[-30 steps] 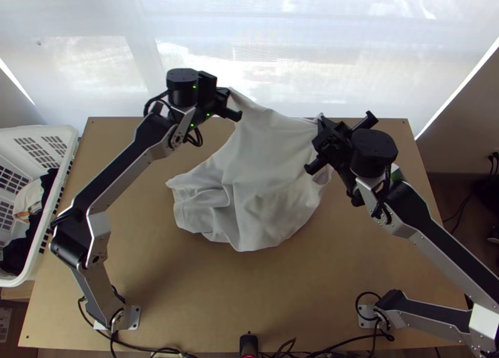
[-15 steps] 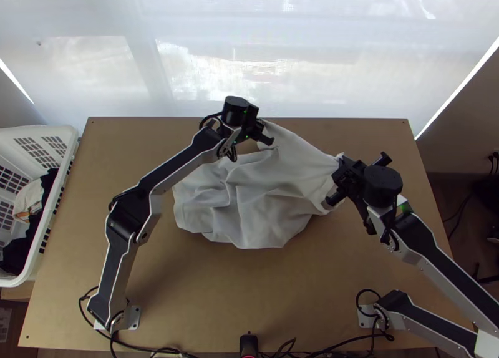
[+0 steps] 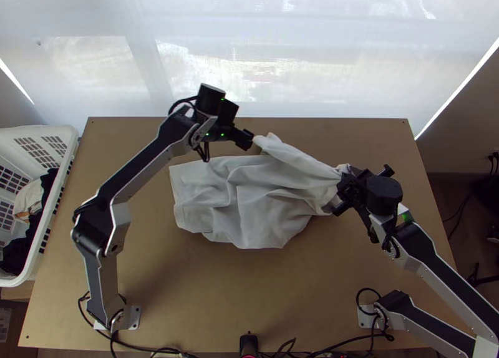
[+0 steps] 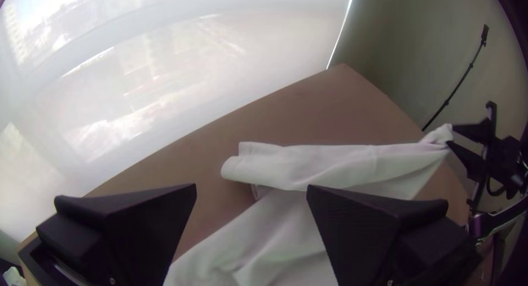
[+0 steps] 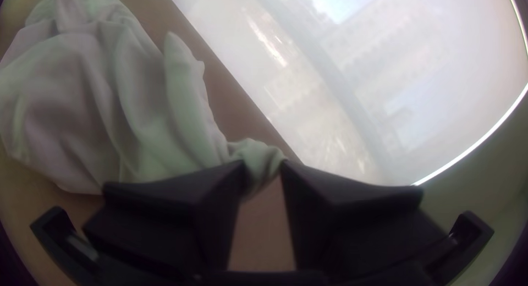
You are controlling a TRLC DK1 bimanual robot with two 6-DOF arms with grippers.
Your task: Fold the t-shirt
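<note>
In the top view the white t-shirt (image 3: 249,196) lies bunched and wrinkled on the middle of the table, its far right part drawn up toward my right gripper (image 3: 343,193). My left gripper (image 3: 248,138) is beside the cloth's far edge, apart from it. In the left wrist view my left gripper (image 4: 251,192) stands wide open with nothing between its fingers, a loose end of the t-shirt (image 4: 308,165) beyond them. The right wrist view has my right gripper (image 5: 263,168) shut on a gathered bit of the t-shirt (image 5: 148,110).
A white laundry basket (image 3: 70,136) holding dark and light cloths stands at the table's left. A pale translucent screen (image 3: 249,58) rises behind the far edge. Bare tabletop (image 3: 249,289) lies in front of the cloth. A small black device (image 3: 248,344) sits at the near edge.
The left gripper came right and nearer, let go of the cloth, then drew back left; the released end dropped toward the table. The right gripper shifted right and nearer, still holding its part.
</note>
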